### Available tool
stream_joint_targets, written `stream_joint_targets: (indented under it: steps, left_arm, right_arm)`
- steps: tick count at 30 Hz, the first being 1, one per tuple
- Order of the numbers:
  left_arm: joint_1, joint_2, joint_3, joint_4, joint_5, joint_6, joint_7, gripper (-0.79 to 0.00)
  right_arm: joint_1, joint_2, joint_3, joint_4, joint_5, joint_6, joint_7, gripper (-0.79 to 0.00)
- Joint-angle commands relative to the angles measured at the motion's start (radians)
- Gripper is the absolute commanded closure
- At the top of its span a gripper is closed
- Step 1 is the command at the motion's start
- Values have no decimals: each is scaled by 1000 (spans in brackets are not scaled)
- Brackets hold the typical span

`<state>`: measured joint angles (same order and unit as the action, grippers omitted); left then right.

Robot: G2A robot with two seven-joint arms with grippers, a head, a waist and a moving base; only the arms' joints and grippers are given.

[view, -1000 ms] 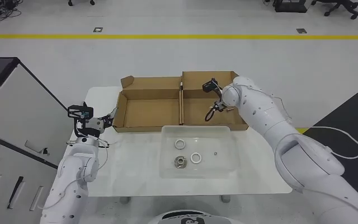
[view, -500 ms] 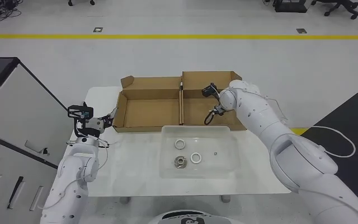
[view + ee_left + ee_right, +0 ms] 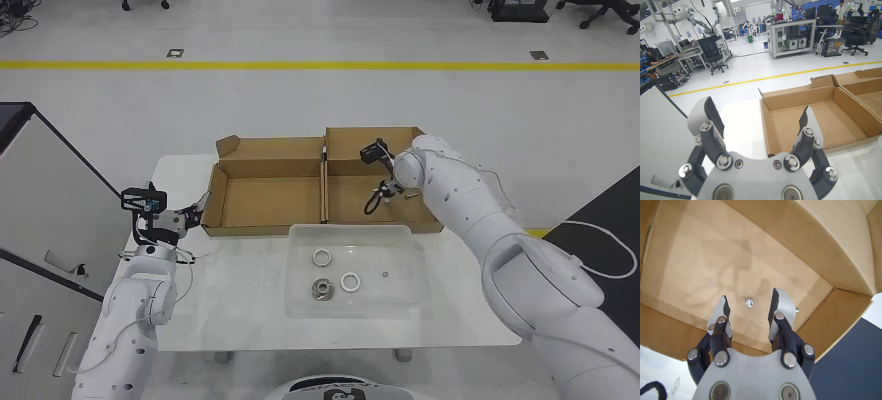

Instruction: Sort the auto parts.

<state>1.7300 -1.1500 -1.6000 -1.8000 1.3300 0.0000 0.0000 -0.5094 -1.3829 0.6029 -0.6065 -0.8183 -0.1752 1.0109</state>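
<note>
My right gripper [image 3: 749, 293] hangs open inside the right cardboard box [image 3: 420, 215]. Below it, between its fingers, a small silver bolt [image 3: 749, 303] lies on the box floor, and a second bolt [image 3: 797, 309] peeks out from behind one finger. From above, the right gripper [image 3: 373, 205] sits near the box's middle. The clear tray [image 3: 400, 300] in front of the boxes holds two white rings [image 3: 322, 257] [image 3: 351, 282], a metal hub [image 3: 321, 290] and a tiny part [image 3: 386, 268]. My left gripper [image 3: 757, 111] is open with nothing in it, just left of the left box [image 3: 810, 121].
The two cardboard boxes stand side by side at the back of the white table [image 3: 240, 300], sharing a wall [image 3: 324, 185]. A grey panel [image 3: 50, 200] stands off the table's left side. Bare tabletop lies left of the tray.
The right wrist is still low inside the right box, and its gripper has opened. The left arm has not moved.
</note>
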Motion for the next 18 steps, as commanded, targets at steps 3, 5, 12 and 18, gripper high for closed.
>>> stream_joint_targets:
  steps: [3,5,12,18]
  left_arm:
    - [0,0,0,0,0,0,0,-785]
    - [0,0,0,0,0,0,0,-785]
    - [0,0,0,0,0,0,0,-785]
    - [0,0,0,0,0,0,0,-785]
  right_arm:
    - [11,13,24,-29,-15,-1,-6,-785]
    - [16,24,41,-55,-24,2,-5,-785]
    - [10,82,146,-227,-31,-22,36,-785]
    - [-84,158,293,-513,-38,-51,155,-785]
